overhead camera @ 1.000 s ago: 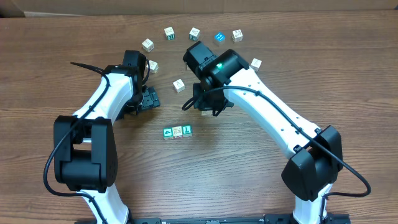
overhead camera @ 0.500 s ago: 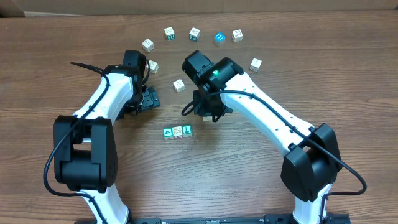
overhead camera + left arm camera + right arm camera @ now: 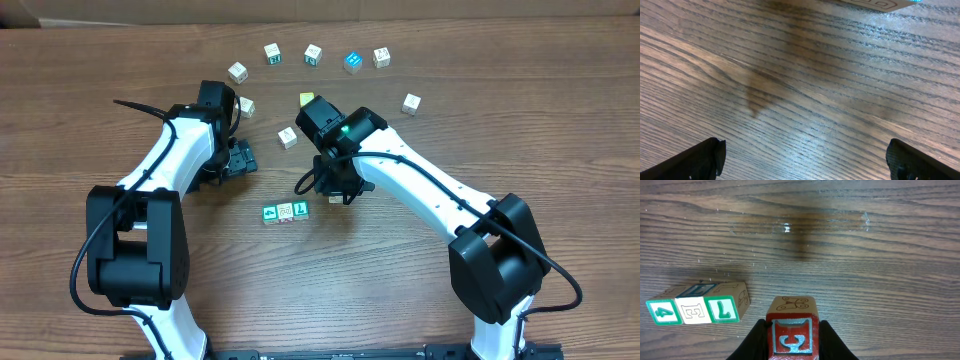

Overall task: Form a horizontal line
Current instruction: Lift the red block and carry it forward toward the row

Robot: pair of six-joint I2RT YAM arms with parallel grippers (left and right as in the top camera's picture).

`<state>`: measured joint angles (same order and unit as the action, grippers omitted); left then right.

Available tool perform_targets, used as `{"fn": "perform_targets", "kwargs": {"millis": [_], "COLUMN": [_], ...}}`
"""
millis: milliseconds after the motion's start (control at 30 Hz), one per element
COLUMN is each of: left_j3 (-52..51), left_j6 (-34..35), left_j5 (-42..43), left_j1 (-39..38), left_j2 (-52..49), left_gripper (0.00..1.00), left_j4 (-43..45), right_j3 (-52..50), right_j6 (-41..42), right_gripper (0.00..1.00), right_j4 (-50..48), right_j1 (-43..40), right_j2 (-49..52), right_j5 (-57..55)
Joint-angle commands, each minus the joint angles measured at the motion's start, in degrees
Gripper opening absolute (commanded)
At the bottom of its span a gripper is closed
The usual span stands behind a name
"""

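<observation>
Three cubes already sit touching in the row (image 3: 285,212), near the middle of the table (image 3: 560,150). The fourth, the red cube (image 3: 791,330), is pinched between the narrowly set jaws of the right gripper (image 3: 335,194). It is just beside the row's end toward the right edge and has not joined it. The left gripper (image 3: 805,162) stands spread wide with nothing in it, over bare wood nearer the left edge.

The risk, as I judge it, lies at the L cube (image 3: 722,308), the end one. In the wrist view the red cube sits off the row's line and apart from it, so a release here would leave a gap and a step. Pushing it sideways to close that gap could shove the L cube and skew all three, since they are small and loose. The fingers (image 3: 756,341) flank the red cube on its row side and its far side. The row-side finger therefore has to fit between the red cube and the L cube. It could knock the L cube on the way in, or again when the jaws part. The red cube is still held above the wood, and a drop from any height might tip it.

The table is dark wood grain with a sheen, and a bright glare patch shows in the wrist view, so cubes probably slide easily. Spare cubes, including the blue cube (image 3: 352,61) and yellow cube (image 3: 307,99), are scattered toward the far edge, well apart from the row. Of the room, only a pale strip (image 3: 400,6) beyond that edge shows.
</observation>
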<state>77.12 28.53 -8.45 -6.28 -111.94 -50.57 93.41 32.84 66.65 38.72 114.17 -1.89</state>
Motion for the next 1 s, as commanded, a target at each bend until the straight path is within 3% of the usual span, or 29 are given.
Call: {"fn": "perform_targets", "kwargs": {"millis": [0,633,967], "left_j3": [-0.17,-0.17,-0.15], "left_j6": [0.2,0.2,0.2], "left_j5": [-0.7,-0.7,-0.72], "left_j1": [-0.11,-0.11,-0.11], "left_j2": [-0.57,-0.57,-0.57], "left_gripper": [0.99,1.0,1.0], "left_j4": [0.07,0.07,0.07], "right_j3": [-0.46,-0.66,-6.03], "right_j6": [0.35,0.13,-0.33], "right_gripper": [0.22,0.21,0.2], "right_j4": [-0.42,-0.22,-4.68], "right_j1": [0.17,0.17,0.17], "right_j2": [-1.55,-1.55,-1.53], "right_j5": [-0.59,-0.59,-1.95]}}
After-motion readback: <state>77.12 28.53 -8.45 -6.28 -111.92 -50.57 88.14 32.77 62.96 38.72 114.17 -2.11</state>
